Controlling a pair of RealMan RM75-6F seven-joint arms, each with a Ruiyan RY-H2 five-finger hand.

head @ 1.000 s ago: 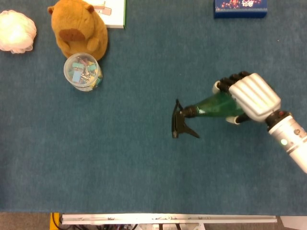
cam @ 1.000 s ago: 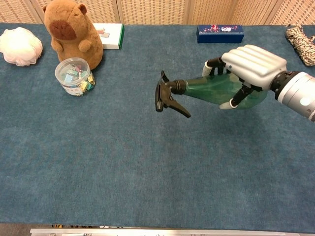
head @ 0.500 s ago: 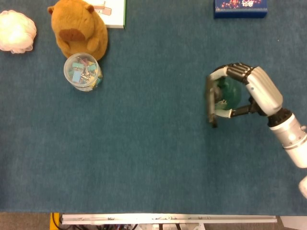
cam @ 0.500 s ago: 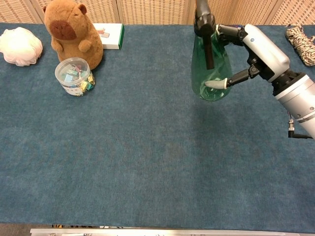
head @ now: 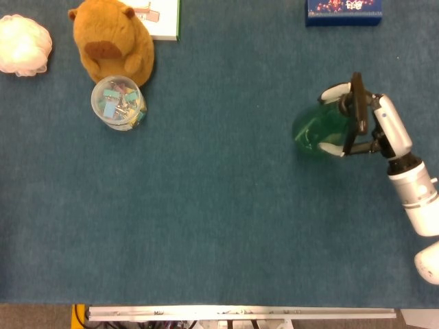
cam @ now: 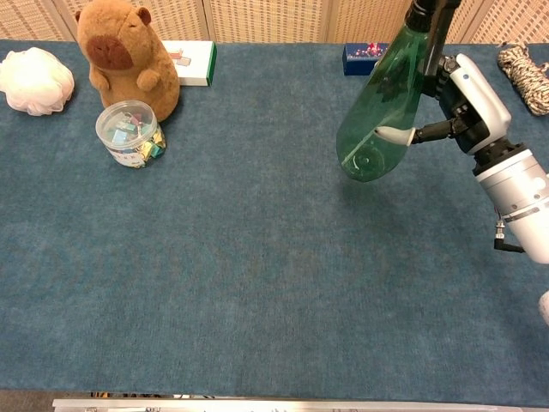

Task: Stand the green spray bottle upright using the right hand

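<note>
The green spray bottle (cam: 386, 103) is in the air above the blue table, tilted with its base (head: 312, 130) down-left and its black spray head up at the frame's top edge in the chest view. My right hand (cam: 459, 94) grips it from the right side around the upper body, thumb across the lower front. In the head view my right hand (head: 374, 123) sits right of the bottle, with the black trigger head (head: 357, 103) above it. The bottle's base hangs clear of the cloth. My left hand appears in neither view.
A brown plush capybara (cam: 120, 56), a clear jar of clips (cam: 131, 134), a white puff (cam: 34, 81) and a white-green box (cam: 190, 62) stand at the far left. A dark blue box (cam: 364, 56) lies at the far edge behind the bottle, a rope coil (cam: 525, 73) at far right.
The right hand has swung the bottle from lying sideways to nearly upright, then past vertical, so its top now leans right and its base points down-left. The hand moved slightly right.
</note>
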